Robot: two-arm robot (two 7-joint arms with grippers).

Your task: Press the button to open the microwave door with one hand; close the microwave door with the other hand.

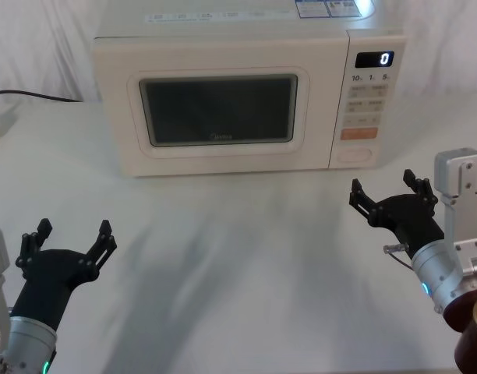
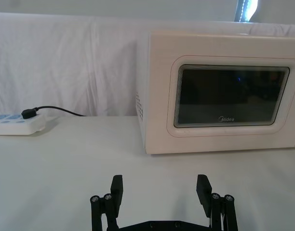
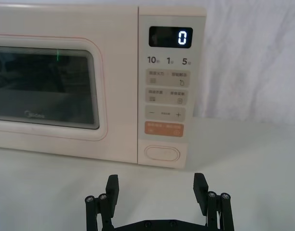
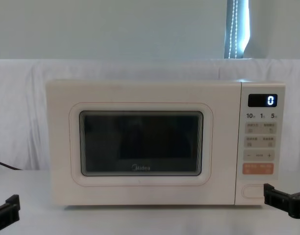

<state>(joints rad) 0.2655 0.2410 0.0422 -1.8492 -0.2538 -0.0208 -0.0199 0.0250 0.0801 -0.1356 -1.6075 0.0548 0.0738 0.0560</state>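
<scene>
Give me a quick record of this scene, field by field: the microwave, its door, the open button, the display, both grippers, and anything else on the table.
microwave: cream, at the back of the white table
microwave door: shut, dark window, Midea logo
button: lowest key of the control strip, below the orange key, untouched
display: reads 0
left gripper: open, low over the table, short of the door
right gripper: open, in front of the control strip, short of the button
other: power strip with a black plug, beside the microwave
</scene>
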